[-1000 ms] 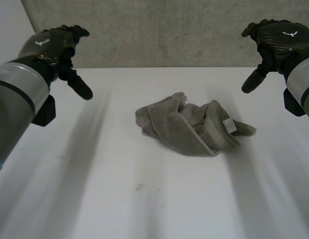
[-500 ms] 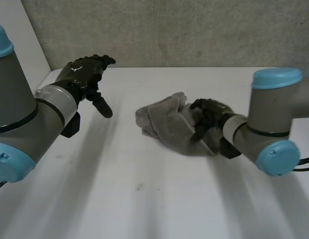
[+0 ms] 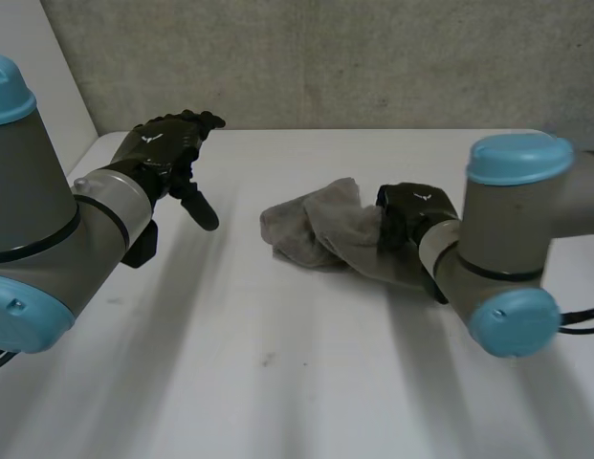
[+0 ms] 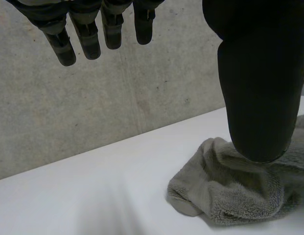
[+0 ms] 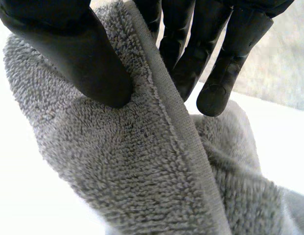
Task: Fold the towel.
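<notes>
The right hand (image 3: 412,212) is clamped on the towel (image 3: 320,229). In the right wrist view its thumb (image 5: 78,54) presses one face of a raised fold and its fingers (image 5: 230,54) close on the other face, with the stitched hem running up between them. It grips the right side of the heap.

The left hand (image 3: 167,153) is held above the surface (image 3: 277,382), apart from the towel and to its left. Its fingers (image 4: 78,34) are spread and relaxed, its thumb (image 4: 259,73) hangs down, and it holds nothing.

The towel is grey terry cloth, crumpled into a loose heap towards the far middle of the white surface. The bulky right arm (image 3: 512,239), grey with light-blue caps, lies across the near right of the heap and hides that part of the cloth in the head view. In the left wrist view the thumb stands before the towel's (image 4: 230,191) folds. A rough grey concrete wall (image 3: 373,57) rises behind the surface's far edge.
</notes>
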`<state>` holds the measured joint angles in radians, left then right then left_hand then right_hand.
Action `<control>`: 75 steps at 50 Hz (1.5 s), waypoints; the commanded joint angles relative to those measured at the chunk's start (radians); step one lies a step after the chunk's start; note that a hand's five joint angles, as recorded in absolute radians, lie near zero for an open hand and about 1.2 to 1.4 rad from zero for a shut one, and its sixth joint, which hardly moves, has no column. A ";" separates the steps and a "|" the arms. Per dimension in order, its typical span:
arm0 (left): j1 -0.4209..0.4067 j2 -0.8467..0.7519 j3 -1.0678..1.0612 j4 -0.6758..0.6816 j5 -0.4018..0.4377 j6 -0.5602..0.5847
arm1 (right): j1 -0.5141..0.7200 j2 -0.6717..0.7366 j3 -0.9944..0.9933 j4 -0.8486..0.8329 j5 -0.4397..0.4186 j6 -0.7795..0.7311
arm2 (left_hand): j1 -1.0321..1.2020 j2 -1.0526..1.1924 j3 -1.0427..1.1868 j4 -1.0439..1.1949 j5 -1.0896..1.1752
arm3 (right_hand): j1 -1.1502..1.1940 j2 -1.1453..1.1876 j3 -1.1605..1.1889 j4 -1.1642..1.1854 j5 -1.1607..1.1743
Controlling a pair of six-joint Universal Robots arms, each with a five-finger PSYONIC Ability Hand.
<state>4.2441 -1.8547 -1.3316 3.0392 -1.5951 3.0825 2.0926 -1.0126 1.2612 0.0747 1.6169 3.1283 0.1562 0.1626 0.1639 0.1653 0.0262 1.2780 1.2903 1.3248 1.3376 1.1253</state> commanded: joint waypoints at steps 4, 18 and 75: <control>-0.018 -0.004 -0.001 0.000 0.017 0.001 | 0.026 -0.234 0.427 0.004 -0.184 -0.635 | 0.028 0.022 0.020 0.019 -0.017 | 0.118 0.106 0.071 0.059 0.096; -0.111 -0.199 0.061 0.116 0.248 0.060 | -0.009 -0.440 0.636 0.007 -0.356 -0.772 | 0.078 0.071 0.070 0.069 0.033 | 0.118 0.106 0.071 0.059 0.096; -0.202 -0.170 -0.083 0.178 -0.230 0.275 | -0.184 -0.423 0.589 -0.219 -0.335 -0.680 | 0.653 0.647 0.646 0.644 0.609 | 0.118 0.106 0.071 0.059 0.096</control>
<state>4.0495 -2.0490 -1.3572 3.1309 -1.8794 3.3804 1.9049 -1.4470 1.8248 -0.1594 1.2600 2.4471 1.0827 1.0613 1.0631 1.0849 0.9270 1.2846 1.3096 1.3249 1.3377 1.1393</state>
